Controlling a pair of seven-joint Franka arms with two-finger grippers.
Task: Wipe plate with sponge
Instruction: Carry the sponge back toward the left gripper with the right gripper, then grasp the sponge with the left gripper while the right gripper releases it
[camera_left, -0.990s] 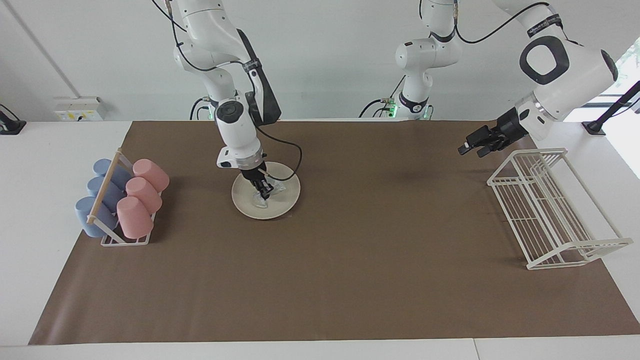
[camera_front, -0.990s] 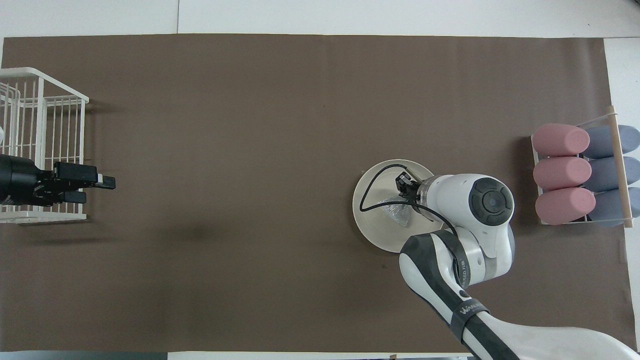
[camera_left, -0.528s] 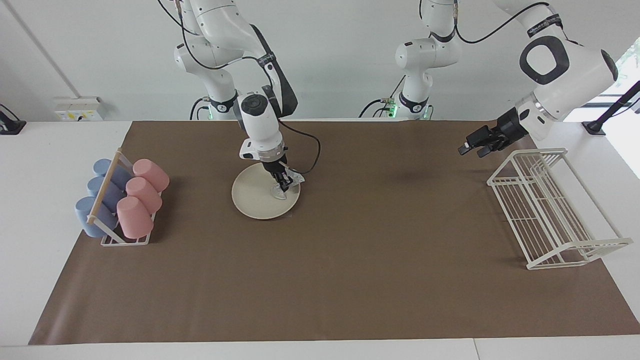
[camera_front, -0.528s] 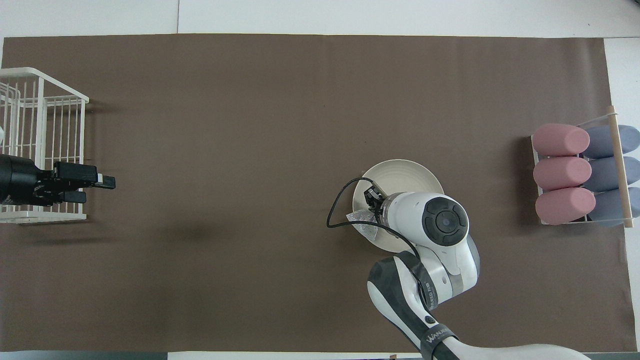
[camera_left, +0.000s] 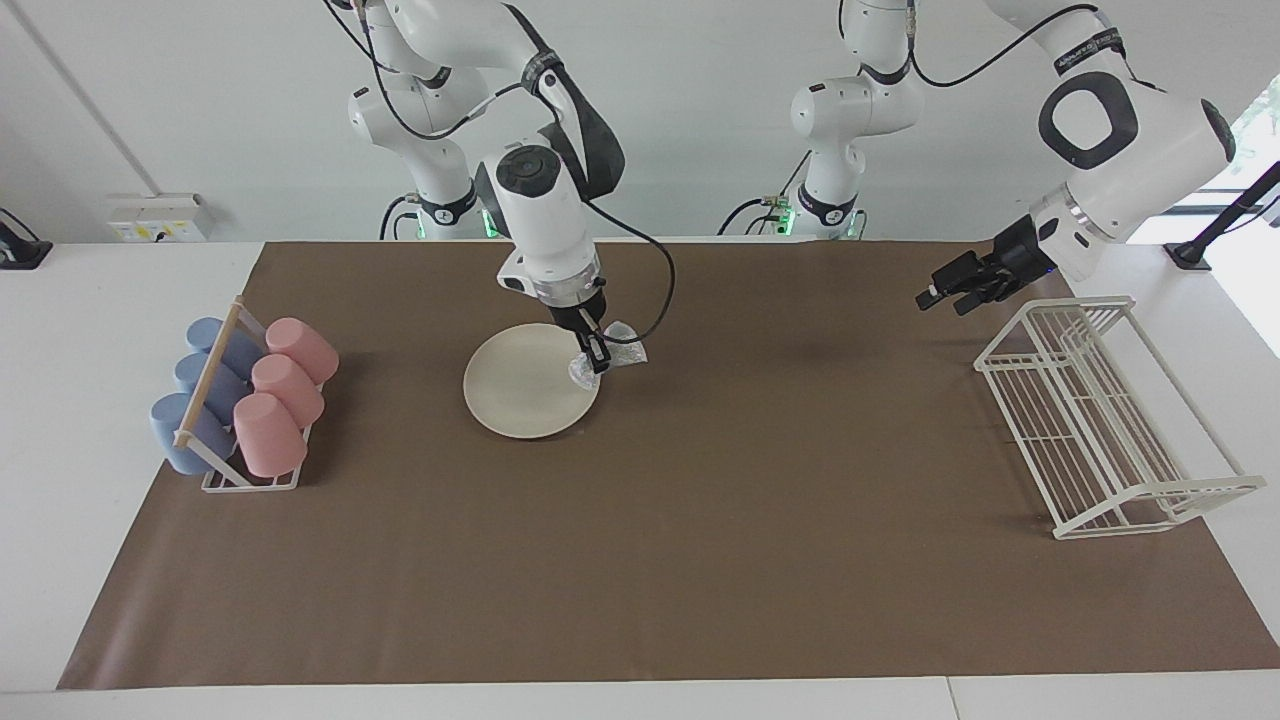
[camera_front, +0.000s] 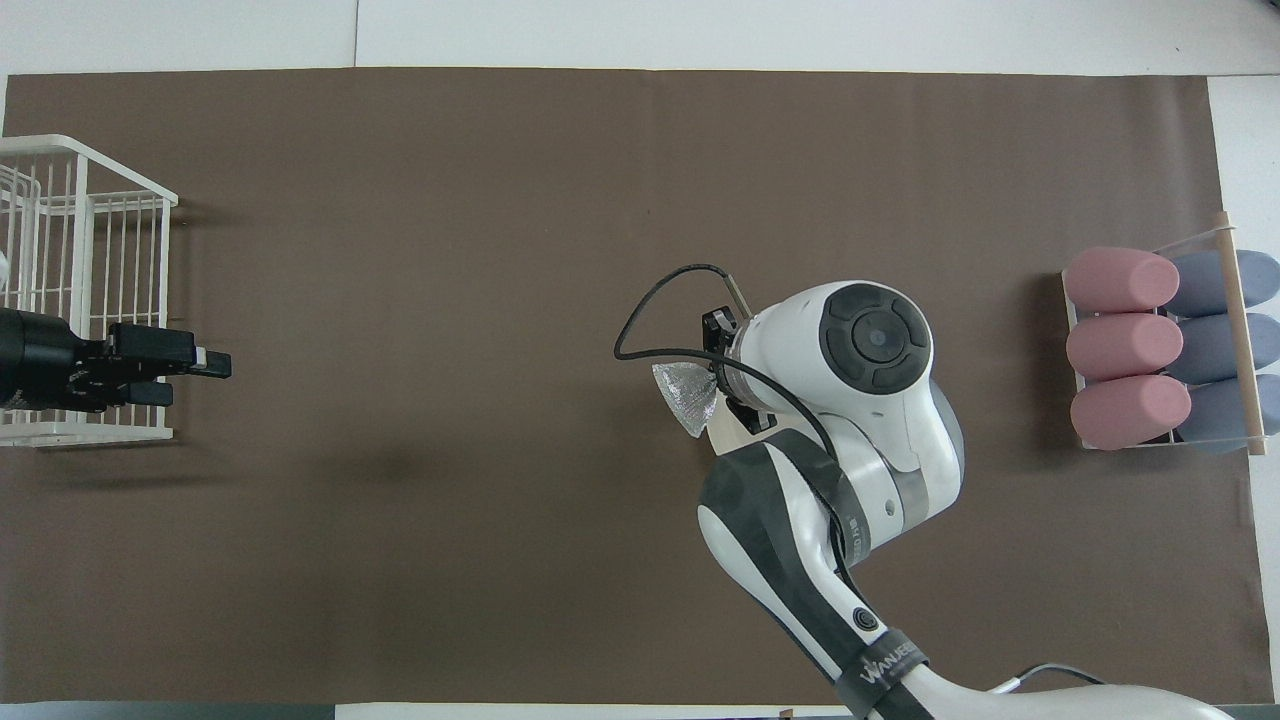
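The right gripper (camera_left: 598, 362) hung over the edge of the plate (camera_left: 520, 385) on the side toward the left arm's end of the tabletop (camera_left: 700, 520), its fingers pinching the sponge (camera_left: 622, 352), which was lifted and hung past the plate's rim. The plate lay flat on the brown mat (camera_left: 760, 450), beside a rack of pink and blue cups (camera_left: 245, 400). The left gripper (camera_left: 945, 288) waited in the air just beside the white wire rack (camera_left: 1100, 420), its fingers spread and holding nothing.
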